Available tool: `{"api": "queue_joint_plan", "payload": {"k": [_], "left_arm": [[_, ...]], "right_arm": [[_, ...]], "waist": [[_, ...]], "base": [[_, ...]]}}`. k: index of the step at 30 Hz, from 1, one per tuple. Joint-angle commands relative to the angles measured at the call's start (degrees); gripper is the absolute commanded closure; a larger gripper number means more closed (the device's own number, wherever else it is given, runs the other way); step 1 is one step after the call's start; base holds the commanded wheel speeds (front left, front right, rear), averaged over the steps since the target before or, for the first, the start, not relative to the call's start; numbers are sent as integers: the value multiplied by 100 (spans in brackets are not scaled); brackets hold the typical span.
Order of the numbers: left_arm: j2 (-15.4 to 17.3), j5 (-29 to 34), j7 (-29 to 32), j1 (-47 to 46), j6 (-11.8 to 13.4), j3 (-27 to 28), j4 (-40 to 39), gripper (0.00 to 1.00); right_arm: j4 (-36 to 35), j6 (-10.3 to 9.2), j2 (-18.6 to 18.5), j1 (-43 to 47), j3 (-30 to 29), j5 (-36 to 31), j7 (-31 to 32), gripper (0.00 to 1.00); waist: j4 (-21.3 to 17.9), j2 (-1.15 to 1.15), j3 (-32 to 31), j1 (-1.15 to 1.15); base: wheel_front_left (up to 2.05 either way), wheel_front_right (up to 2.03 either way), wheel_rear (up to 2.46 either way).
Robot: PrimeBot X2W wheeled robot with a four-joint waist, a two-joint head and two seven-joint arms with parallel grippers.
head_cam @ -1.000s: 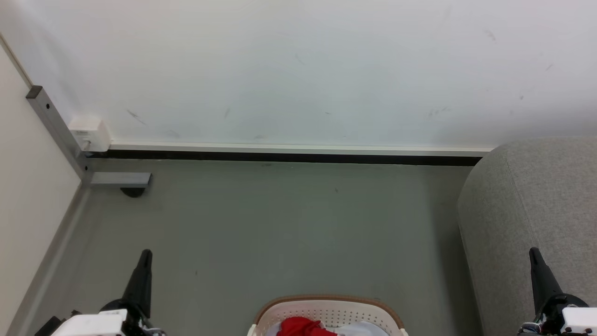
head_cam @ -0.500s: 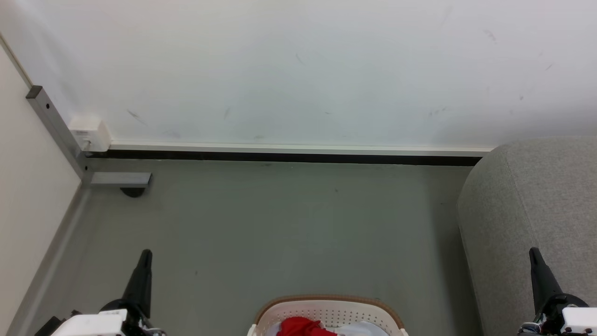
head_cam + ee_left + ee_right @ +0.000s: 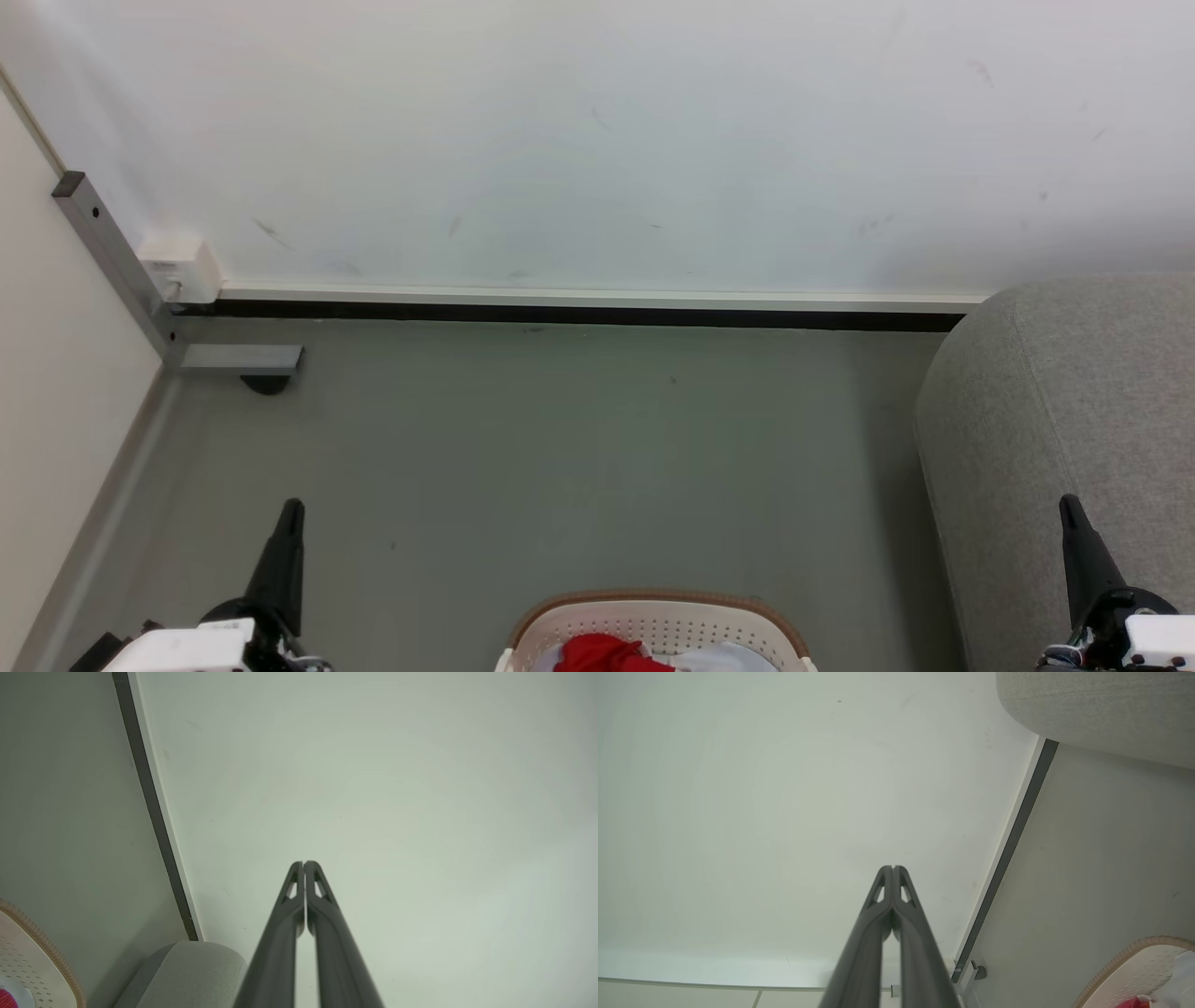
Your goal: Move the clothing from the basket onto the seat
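Note:
At the bottom middle of the head view stands the cream basket [image 3: 653, 611] with its tan rim, and the red clothing [image 3: 602, 653] lies inside it beside a white cloth [image 3: 724, 658]. The grey seat [image 3: 1074, 411] fills the right side. My left gripper [image 3: 292, 509] is shut and empty at the lower left, well left of the basket. My right gripper [image 3: 1067, 504] is shut and empty at the lower right, in front of the seat. The left wrist view has the gripper [image 3: 303, 863] closed, basket rim [image 3: 42, 947] at its left. In the right wrist view the gripper [image 3: 893, 868] is closed too.
A white wall with a dark baseboard [image 3: 579, 313] runs across the back. A grey metal post and bracket [image 3: 121, 271] with a white box [image 3: 177, 261] stand in the left corner. Grey floor [image 3: 560, 467] lies between the basket and the wall.

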Motion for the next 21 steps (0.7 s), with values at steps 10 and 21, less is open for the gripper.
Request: {"api": "queue_joint_plan", "payload": {"k": [10, 21], "left_arm": [[43, -44, 17, -39, -12, 9, 0, 100], [43, -44, 17, -39, -12, 10, 0, 100]], "right_arm": [[8, 44, -24, -33, -16, 5, 16, 100], [8, 43, -24, -33, -16, 5, 16, 100]], "waist": [[0, 0, 0, 0], [0, 0, 0, 0]], "base": [[0, 0, 0], [0, 0, 0]]}}
